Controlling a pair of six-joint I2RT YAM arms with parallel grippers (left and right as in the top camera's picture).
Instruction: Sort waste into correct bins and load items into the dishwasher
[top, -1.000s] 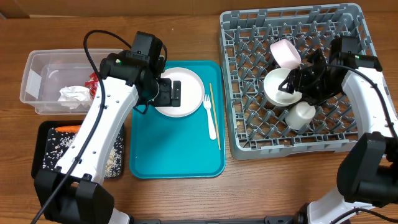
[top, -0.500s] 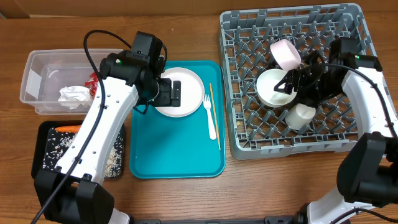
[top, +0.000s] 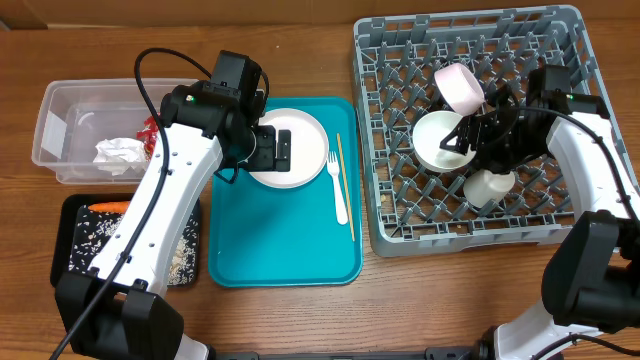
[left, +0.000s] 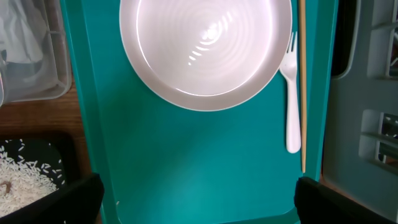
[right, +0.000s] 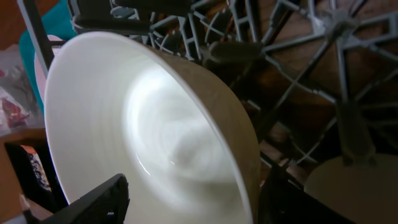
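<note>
Lower left of the overhead frame: a black tray (top: 62, 240) holds loose rice (top: 95, 240), with a carrot (top: 108, 207) along its upper edge. Just right of it lies the teal tray (top: 280, 235). On that tray's right side a white fork (top: 338, 195) and a thin wooden stick (top: 346, 190) lie side by side, the stick to the right. A round white plate (top: 305, 135) sits at the tray's upper end, the fork's tines just beside its rim. The left gripper (top: 273, 148) hangs over the plate's left part, jaws spread wide with nothing between them. In the left wrist view its fingers (left: 56, 202) fill the bottom corners. Upper left: a clear tub (top: 60, 110) with a crumpled white napkin (top: 120, 152) and a red wrapper (top: 150, 130) inside. Right half: the grey dish rack (top: 400, 215). In it, from lower to upper, we note a small white cup (top: 488, 187), a tilted white bowl (top: 435, 140) and a pink bowl (top: 458, 85). The right gripper (top: 467, 135) is at the white bowl's right rim, jaws apart and astride the wall, one finger (right: 93, 205) inside and the other outside. We cannot tell whether either presses the bowl.
</note>
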